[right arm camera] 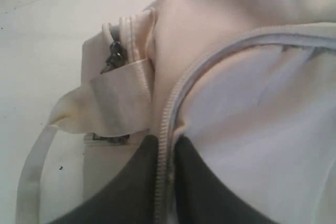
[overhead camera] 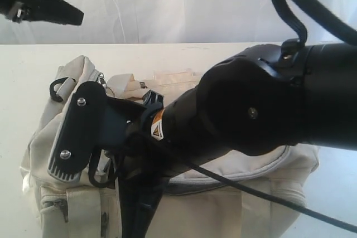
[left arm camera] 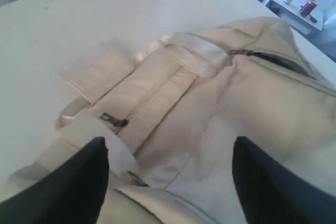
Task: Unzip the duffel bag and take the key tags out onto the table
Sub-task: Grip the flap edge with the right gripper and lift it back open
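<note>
The right end effector (right arm camera: 164, 142) is narrow. Its two dark fingers (right arm camera: 131, 187) sit close together, and the zip (right arm camera: 164, 114) of the duffel bag (right arm camera: 226, 19) runs right between them. The view is too close to tell if they are squeezing it. Past the fingertips the zip curves away along the grey edge of the flap (right arm camera: 262, 108). Near the fingers on one side a pale strap (right arm camera: 31, 171) loops off the bag onto the white tabletop (right arm camera: 42, 51). The left end effector (left arm camera: 170, 148) is wide open, with nothing held between its fingers (left arm camera: 73, 187). The cream bag (left arm camera: 236, 119) lies well below it and fills the view between the fingertips. Ahead of one finger is a small dark zip pull (left arm camera: 113, 121) on a side pocket (left arm camera: 152, 98), and beyond that is bare tabletop (left arm camera: 79, 19). From the outside camera, the big black right arm (overhead camera: 268, 104) reaches across over the bag (overhead camera: 256, 199), which sits on the tabletop (overhead camera: 167, 54).
</note>
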`<state>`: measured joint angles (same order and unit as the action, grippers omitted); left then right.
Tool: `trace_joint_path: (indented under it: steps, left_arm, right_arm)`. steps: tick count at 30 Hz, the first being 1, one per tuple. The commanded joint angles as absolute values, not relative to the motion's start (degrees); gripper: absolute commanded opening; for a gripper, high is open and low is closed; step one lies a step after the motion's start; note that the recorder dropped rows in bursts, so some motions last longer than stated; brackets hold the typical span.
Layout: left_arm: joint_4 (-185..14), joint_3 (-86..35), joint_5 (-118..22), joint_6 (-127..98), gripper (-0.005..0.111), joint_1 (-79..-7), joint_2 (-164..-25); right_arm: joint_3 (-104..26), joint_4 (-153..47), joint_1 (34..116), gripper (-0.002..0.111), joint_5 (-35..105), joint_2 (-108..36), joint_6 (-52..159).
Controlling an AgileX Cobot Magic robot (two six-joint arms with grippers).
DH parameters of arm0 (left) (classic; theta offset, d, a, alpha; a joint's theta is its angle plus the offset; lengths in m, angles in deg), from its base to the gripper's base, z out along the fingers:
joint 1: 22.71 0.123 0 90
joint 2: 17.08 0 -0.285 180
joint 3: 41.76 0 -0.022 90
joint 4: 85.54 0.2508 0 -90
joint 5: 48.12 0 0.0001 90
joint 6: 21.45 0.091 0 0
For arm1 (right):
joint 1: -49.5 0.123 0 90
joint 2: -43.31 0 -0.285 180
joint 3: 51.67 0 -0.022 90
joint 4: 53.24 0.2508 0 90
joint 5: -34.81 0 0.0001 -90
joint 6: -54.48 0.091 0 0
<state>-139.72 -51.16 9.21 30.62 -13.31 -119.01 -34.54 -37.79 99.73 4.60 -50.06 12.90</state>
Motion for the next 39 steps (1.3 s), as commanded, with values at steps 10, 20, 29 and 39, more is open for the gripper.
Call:
trace_joint_path:
  steps: [10, 20, 29, 39]
  left_arm:
    - [-126.2, -30.7, 18.5, 20.6, 0.0, -13.1, -82.5]
    - [-137.6, 0.9, -1.5, 29.0, 0.0, -13.2, -66.2]
    - [-139.4, 0.9, -0.1, 29.6, 0.0, -13.2, -65.5]
    - [-141.8, 0.9, 2.5, 29.8, 0.0, -13.2, -65.5]
  right_arm:
    - [-43.8, -61.7, 99.0, 0.058, -25.2, -34.2, 40.0]
    - [-49.3, -59.2, 94.3, 0.054, -29.5, -47.6, 32.2]
    - [-55.6, -47.0, 92.9, 0.054, -30.6, -52.0, 26.2]
    - [-46.8, -42.4, 93.0, 0.063, -18.4, -52.0, 12.1]
